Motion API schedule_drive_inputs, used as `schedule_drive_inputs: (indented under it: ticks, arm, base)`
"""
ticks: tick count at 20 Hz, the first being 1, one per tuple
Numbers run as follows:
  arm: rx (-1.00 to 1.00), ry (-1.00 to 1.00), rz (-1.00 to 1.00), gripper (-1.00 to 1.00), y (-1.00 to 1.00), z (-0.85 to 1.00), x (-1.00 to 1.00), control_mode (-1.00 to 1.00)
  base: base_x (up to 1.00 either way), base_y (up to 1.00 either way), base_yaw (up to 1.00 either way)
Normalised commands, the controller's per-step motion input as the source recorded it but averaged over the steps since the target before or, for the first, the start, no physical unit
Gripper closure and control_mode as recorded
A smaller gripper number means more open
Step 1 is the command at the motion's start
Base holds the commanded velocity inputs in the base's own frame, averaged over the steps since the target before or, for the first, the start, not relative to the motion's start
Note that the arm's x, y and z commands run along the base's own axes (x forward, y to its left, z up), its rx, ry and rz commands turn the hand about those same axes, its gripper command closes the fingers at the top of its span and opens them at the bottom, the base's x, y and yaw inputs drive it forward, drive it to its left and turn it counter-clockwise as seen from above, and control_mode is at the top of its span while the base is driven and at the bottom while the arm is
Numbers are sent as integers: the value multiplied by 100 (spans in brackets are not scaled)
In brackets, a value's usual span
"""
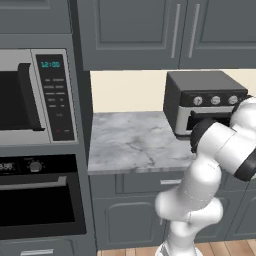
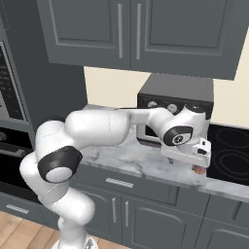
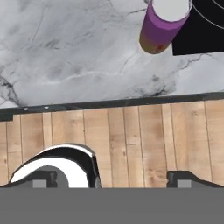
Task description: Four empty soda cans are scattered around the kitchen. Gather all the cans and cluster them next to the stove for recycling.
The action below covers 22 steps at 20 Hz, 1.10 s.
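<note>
Up in the hand view's top right, the small purplish-pink metal soda can [image 3: 162,25] stands upright beside the flat black glass stove [image 3: 202,30]. Probably light, thin-walled and slippery, it is best pinched mid-body; the two-finger gripper [image 3: 112,177] is spread wide, grasping nothing.

Bare marble counter [image 1: 130,142] is lying open left of the toaster oven [image 1: 202,100] — the purple can [image 3: 164,24] is standing just beside the stove [image 2: 228,148], crowding that corner.

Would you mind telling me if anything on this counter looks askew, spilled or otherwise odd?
Nothing stands out. The purplish-pink soda can stands upright on the marble counter, right beside the black stove, with no spill around it. The toaster oven sits squarely against the wall, door closed. The open tool holds nothing.
</note>
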Motion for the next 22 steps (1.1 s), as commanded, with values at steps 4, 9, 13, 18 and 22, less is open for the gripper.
schedule_drive_inputs:
  ticks: [4, 9, 13, 18, 22]
  arm:
    - [0, 2, 3, -100, 55, 24, -6, -100]
    - [0, 4, 4, -100, 54, 25, 0, -100]
    - [0, 4, 4, -100, 56, 19, -2, -100]
    - [0, 5, 2, -100, 59, 7, -2, -100]
    - [0, 4, 2, -100, 61, 11, -2, -100]
  base:
    - [0, 0, 0]
    - [0, 0, 0]
    - [0, 0, 0]
    - [0, 0, 0]
    - [0, 0, 0]
